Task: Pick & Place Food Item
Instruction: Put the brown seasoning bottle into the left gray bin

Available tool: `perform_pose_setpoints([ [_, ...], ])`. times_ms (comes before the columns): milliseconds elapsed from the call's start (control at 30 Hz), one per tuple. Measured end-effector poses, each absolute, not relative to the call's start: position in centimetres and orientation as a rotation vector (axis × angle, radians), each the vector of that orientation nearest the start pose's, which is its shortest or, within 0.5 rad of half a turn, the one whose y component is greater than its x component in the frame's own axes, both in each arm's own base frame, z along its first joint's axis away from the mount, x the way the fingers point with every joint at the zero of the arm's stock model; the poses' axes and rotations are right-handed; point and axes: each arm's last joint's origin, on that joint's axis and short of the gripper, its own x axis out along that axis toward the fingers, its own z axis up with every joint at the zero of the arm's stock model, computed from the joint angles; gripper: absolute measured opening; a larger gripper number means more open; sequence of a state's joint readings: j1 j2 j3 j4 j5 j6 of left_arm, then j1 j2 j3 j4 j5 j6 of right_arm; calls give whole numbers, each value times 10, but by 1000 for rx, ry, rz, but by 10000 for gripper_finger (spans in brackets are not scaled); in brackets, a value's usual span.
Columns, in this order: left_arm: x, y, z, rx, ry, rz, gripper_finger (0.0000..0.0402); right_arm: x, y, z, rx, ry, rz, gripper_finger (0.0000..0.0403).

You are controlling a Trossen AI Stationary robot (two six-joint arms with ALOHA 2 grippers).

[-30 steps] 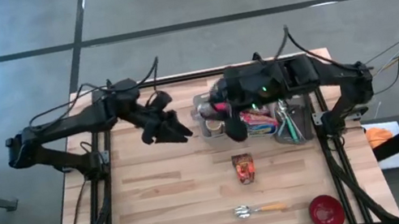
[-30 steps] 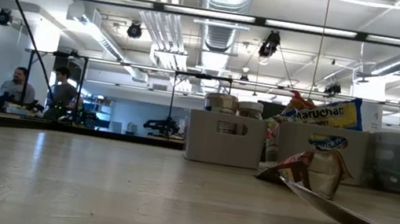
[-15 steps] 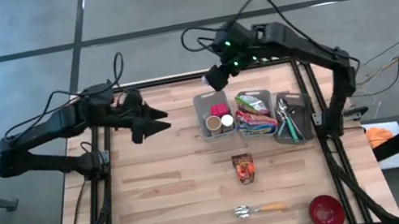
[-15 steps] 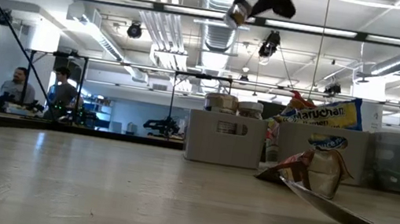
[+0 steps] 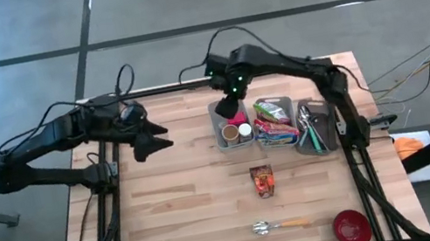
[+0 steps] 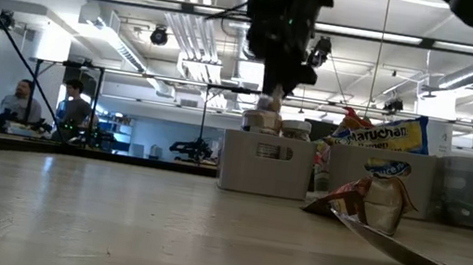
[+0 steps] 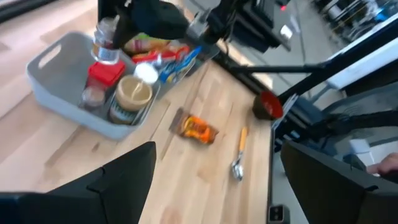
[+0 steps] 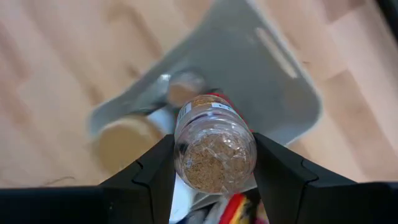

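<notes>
Three grey bins point(image 5: 234, 123), one snack packet point(image 5: 263, 180), one spoon point(image 5: 280, 225), one red bowl point(image 5: 351, 228)

Legible text: one item. Yellow-and-blue printed food packet point(image 6: 385, 131) standing up out of the grey plastic bins point(image 6: 267, 163) at the far side of the wooden desk point(image 6: 111, 217), brand lettering "Maruchan" in the low view. Crumpled snack wrapper point(image 6: 379, 196): red-and-orange print, lettering unreadable. Other labels unreadable.

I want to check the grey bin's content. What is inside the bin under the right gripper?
In the grey bin: a tan-lidded jar, a red box. The held spice jar covers part.
</notes>
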State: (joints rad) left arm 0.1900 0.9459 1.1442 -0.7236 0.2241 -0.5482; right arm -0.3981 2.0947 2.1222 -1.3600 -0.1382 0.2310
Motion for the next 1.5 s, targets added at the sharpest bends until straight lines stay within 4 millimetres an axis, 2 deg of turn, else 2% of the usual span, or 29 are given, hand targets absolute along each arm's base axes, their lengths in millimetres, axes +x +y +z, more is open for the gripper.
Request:
perform_pose_setpoints([
  [167, 173, 27, 373, -651, 551, 120, 349, 395, -168, 287, 550, 1288, -534, 171],
  [367, 173, 27, 374, -651, 549, 119, 349, 400, -179, 283, 705, 1197, -664, 171],
  [567, 173, 27, 374, -651, 548, 122, 349, 393, -191, 279, 902, 1147, -827, 171],
  [833, 173, 29, 373, -641, 529, 195, 349, 393, -192, 274, 978, 1118, -903, 171],
  [1500, 174, 29, 375, -638, 515, 194, 349, 396, -186, 237, 1037, 1131, -970, 171],
])
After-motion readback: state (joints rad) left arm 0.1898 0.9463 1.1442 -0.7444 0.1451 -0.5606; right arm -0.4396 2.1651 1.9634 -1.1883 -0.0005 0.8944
